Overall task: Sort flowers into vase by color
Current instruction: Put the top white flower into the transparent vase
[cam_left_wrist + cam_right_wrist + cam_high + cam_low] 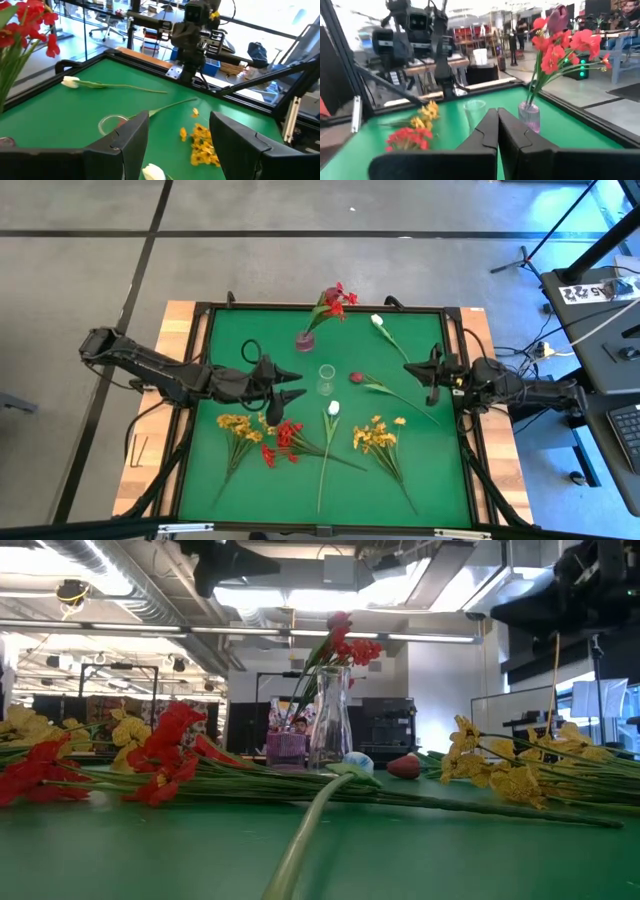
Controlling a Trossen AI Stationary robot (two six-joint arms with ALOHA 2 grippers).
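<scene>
A pinkish glass vase (305, 340) at the table's far middle holds a red spray and a dark pink bud (335, 300). An empty clear vase (326, 378) stands nearer the centre. Lying flat on the green table are two yellow sprays (237, 427) (377, 435), a red spray (283, 440), two white tulips (333, 408) (377, 321) and a dark pink bud (355, 377). My left gripper (293, 383) hovers open just left of the clear vase, with nothing between its fingers (130, 137). My right gripper (415, 367) is shut and empty at the table's right side.
A raised black rim (200, 380) frames the green table. The flowers fill the near half, and stems reach toward the near edge. In the low view a tulip stem (305, 830) lies close to the camera. Desks, chairs and equipment stand in the room beyond.
</scene>
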